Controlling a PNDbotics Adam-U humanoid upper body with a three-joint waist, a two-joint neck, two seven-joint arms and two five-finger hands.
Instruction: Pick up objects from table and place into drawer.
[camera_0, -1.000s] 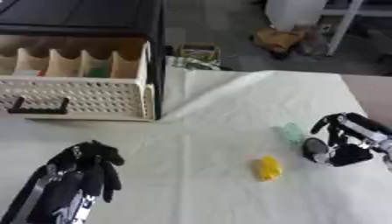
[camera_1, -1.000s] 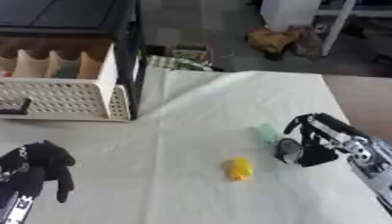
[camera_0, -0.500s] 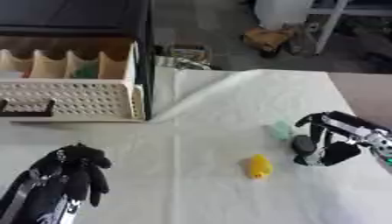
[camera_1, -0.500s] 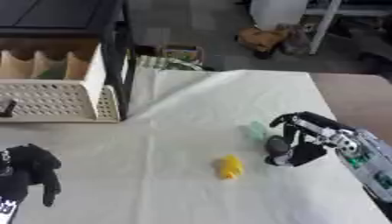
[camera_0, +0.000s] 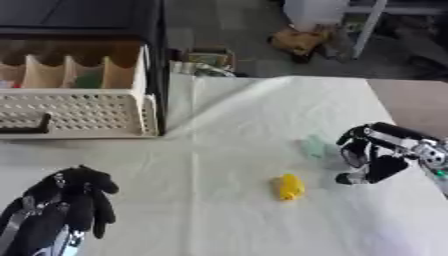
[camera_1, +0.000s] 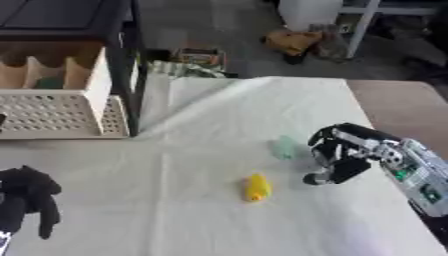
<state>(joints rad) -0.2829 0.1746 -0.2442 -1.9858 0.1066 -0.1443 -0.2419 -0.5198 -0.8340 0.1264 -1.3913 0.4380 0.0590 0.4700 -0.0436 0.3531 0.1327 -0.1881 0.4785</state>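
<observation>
Two small things lie on the cloth-covered surface (camera_0: 219, 150): a pale green piece (camera_0: 313, 147) and a yellow piece (camera_0: 289, 187). The right robot hand (camera_0: 374, 154) stands at the right side of the surface, its fingers curled downward around a dark round object, thumb tip near the cloth. The green piece lies just beside this hand, on its left and slightly toward the far edge; whether a finger touches it cannot be told. The yellow piece lies near the hand as well, further left and nearer the robot, apart from both the hand and the green piece. Its long axis runs roughly near-to-far, tilted a little; the outline of the green piece is too faint to give an axis.

The left robot hand (camera_0: 61, 210) rests in the lower left corner, fingers half curled and holding nothing, well apart from both pieces. The right hand is therefore the nearer to either piece, and the green one appears the likelier next pick.

The drawer (camera_0: 74, 100), a perforated white box with wooden dividers, stands pulled out at the far left. It lies across the surface from the right hand, so any carry would run leftward and away from the robot.
</observation>
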